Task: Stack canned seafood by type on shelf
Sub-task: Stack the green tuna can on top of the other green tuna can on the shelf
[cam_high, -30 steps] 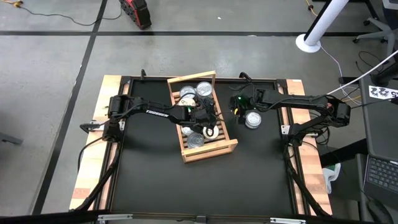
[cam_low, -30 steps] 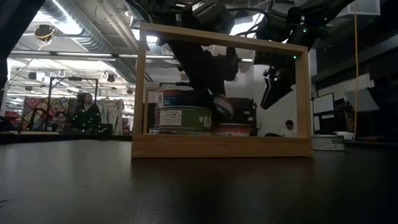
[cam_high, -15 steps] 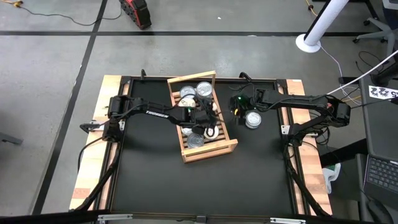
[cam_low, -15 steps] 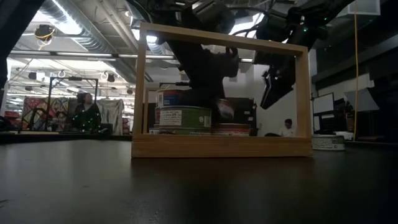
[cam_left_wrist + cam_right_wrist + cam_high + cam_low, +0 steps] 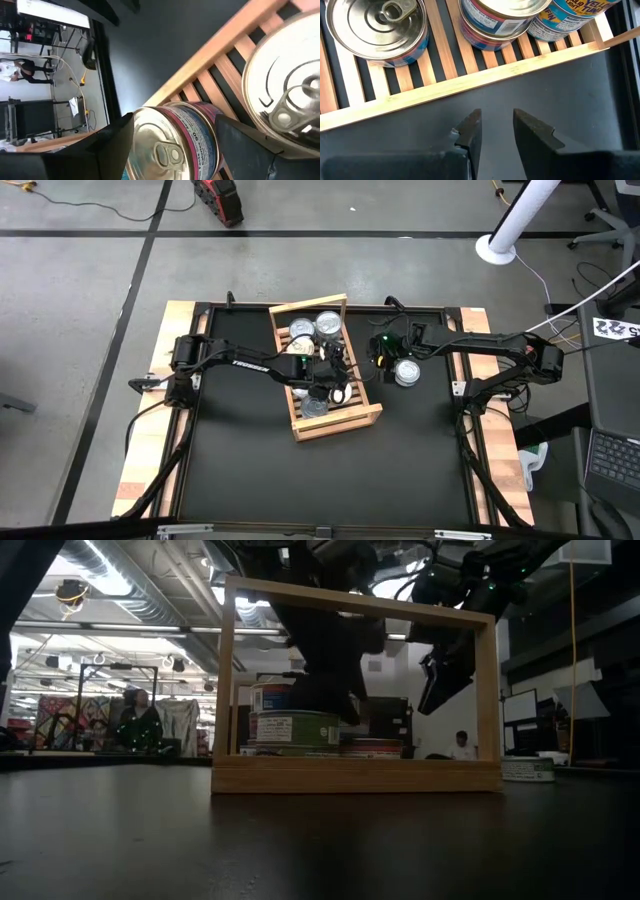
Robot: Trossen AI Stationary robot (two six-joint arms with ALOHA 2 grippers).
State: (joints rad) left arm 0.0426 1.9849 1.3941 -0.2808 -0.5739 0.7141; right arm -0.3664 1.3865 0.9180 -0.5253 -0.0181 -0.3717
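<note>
Now | left gripper [image 5: 327, 385] jaws wider over shelf [image 5: 365, 412] cans | right gripper [image 5: 495, 131] unmoved, jaws narrow, empty

Blue-labelled round tin [image 5: 570, 17] on slatted wooden rack [image 5: 470, 82]: "SOLID YELLO…", partly cut off. Other labels unreadable.

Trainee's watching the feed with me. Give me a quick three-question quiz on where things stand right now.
1. True or false: the right pincer holds a can.
2. Which is over the shelf? A: the left pincer. B: the right pincer. C: neither.
3. Fill in: the loose can near the right arm sits on the black ____, outside the shelf.
Key: 1 false; 2 A; 3 table.
</note>
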